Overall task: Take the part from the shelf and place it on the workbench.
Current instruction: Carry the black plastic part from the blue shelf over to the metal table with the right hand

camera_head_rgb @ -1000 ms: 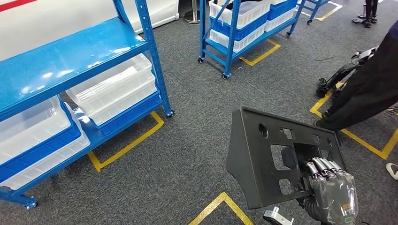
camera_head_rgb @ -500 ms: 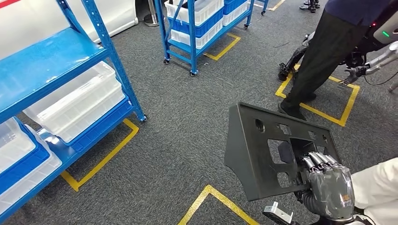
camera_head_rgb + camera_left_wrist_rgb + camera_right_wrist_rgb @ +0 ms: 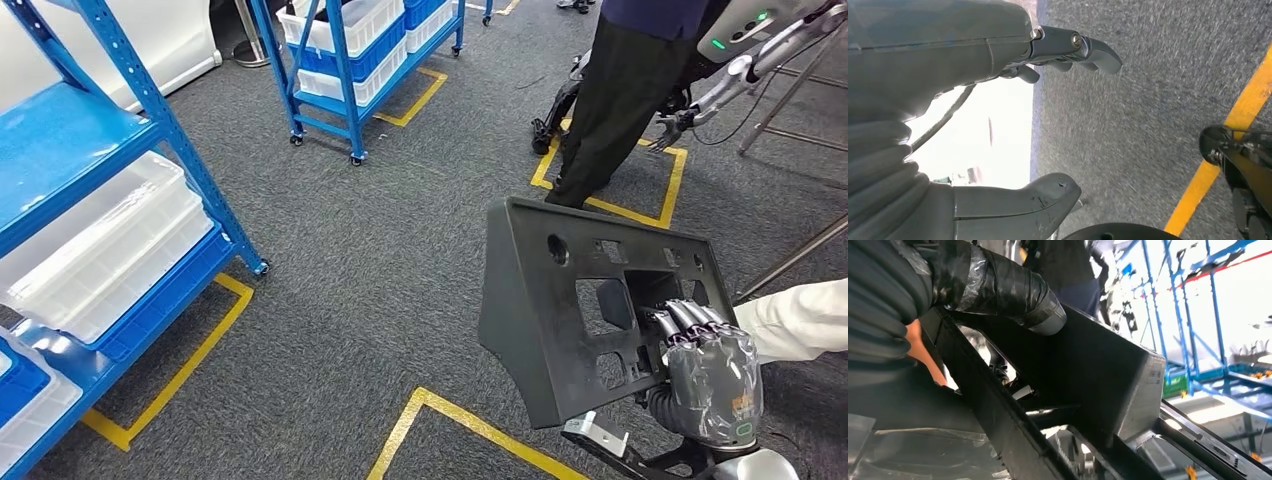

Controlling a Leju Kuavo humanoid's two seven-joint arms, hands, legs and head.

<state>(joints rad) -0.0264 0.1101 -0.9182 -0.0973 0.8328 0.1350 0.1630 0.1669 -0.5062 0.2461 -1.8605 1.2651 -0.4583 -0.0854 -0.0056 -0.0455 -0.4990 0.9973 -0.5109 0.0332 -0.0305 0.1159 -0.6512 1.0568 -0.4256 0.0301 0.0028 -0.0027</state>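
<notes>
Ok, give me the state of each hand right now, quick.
Left hand: open, fingers apart, holding nothing, above grey carpet.
Right hand: closed on the black plastic panel with cut-out holes, gripping through one opening.

Head view: bright, even overhead light, soft shadows only. Carpet [image 3: 400,260] sharp at centre. Glossy glare patches on the blue shelf [image 3: 50,150] and clear bins [image 3: 100,250]. Shelf uprights lean outward toward the frame edges, wide-angle distortion. Black part [image 3: 560,320] reads flat matte, faint sheen along its top edge.

Left wrist view: background blown out to pure white behind the left hand [image 3: 998,75]; hand itself close and soft, carpet grain slightly smeared.

Right wrist view: strongly backlit, overexposed around the racks [image 3: 1208,315]. Right hand [image 3: 998,290] and part dark, underexposed, detail crushed, near surfaces out of focus. Tape wrap on the hand catches small highlights.
</notes>
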